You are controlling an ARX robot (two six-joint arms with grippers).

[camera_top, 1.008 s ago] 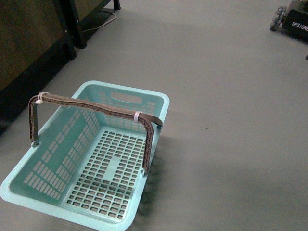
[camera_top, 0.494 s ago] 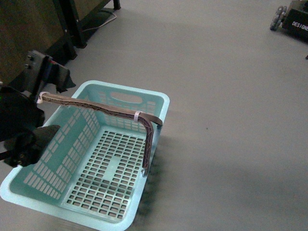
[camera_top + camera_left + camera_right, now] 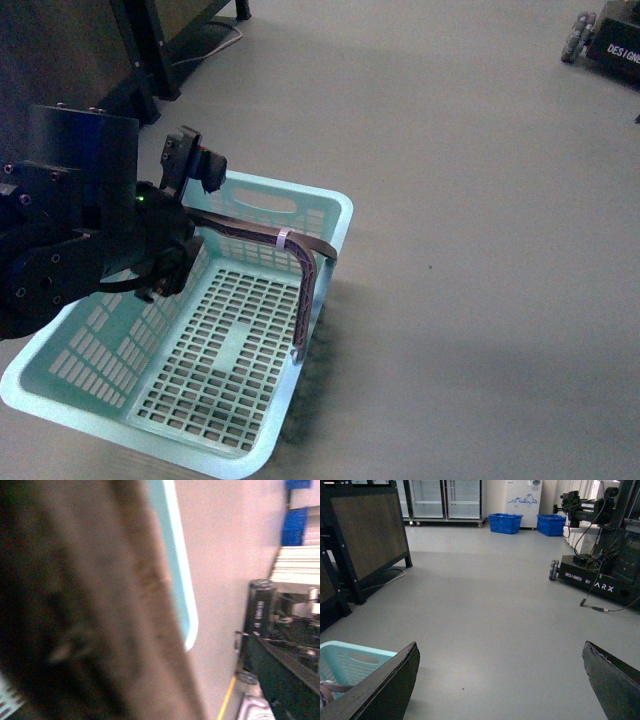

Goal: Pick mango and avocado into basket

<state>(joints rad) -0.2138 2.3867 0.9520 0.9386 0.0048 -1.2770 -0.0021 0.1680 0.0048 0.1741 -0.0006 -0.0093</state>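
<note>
Close by on the grey floor (image 3: 480,200), the turquoise basket (image 3: 310,193), in about the same spot as before. Over its left side now, come in further than half a second ago and hiding that end of the brown handle (image 3: 310,245): the left gripper (image 3: 185,215), fingers spread wide with the handle running between them. In the right wrist view, the right gripper (image 3: 500,652) wide open too, holding nothing.
</note>
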